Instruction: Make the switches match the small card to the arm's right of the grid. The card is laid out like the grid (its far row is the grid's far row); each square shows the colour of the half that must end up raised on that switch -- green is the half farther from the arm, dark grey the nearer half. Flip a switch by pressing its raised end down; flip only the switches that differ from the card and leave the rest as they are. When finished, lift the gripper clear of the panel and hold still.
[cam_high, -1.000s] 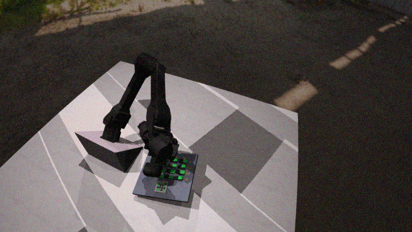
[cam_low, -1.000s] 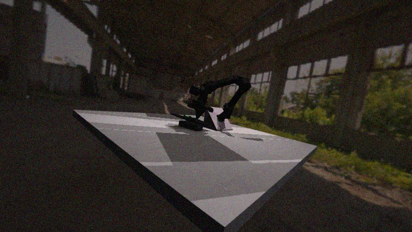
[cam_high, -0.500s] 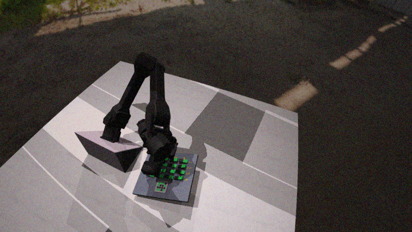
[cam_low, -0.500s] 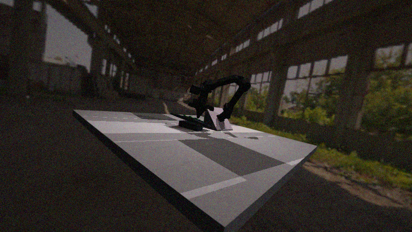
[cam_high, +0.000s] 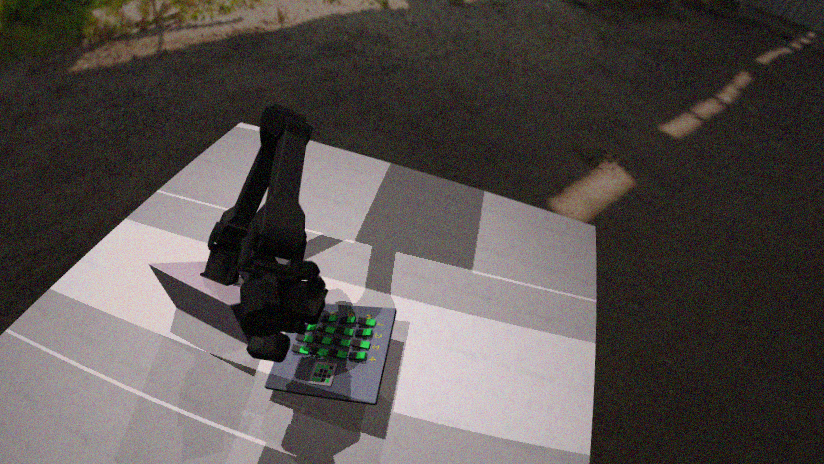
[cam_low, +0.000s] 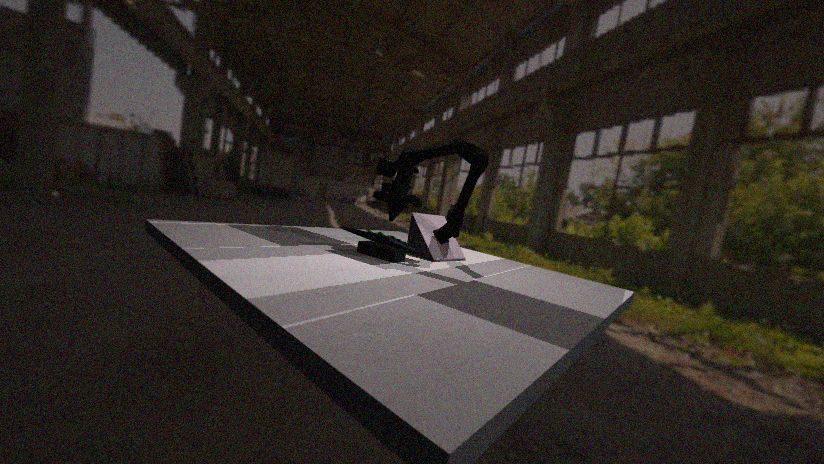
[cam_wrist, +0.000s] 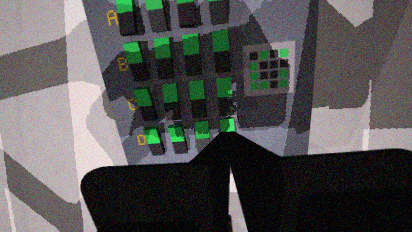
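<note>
A grey panel (cam_high: 351, 383) (cam_wrist: 265, 112) (cam_low: 380, 251) lies on the table and carries a grid of green and dark grey rocker switches (cam_high: 340, 336) (cam_wrist: 175, 85), with rows lettered A to D. The small card (cam_high: 322, 372) (cam_wrist: 268, 70) sits on the panel beside the grid and shows green and dark squares. My gripper (cam_wrist: 227, 138) (cam_high: 269, 346) (cam_low: 393, 216) is shut and empty. Its tip points at the switch (cam_wrist: 228, 124) in row D, in the column nearest the card. In the side view it hangs a little above the panel. My fingers hide that switch's near half.
The arm's base stands on a pale wedge-shaped block (cam_high: 184, 279) (cam_low: 426, 236) just beside the panel. The table (cam_high: 490, 357) (cam_low: 403, 357) is patterned in grey and white patches, with its edges well away from the panel.
</note>
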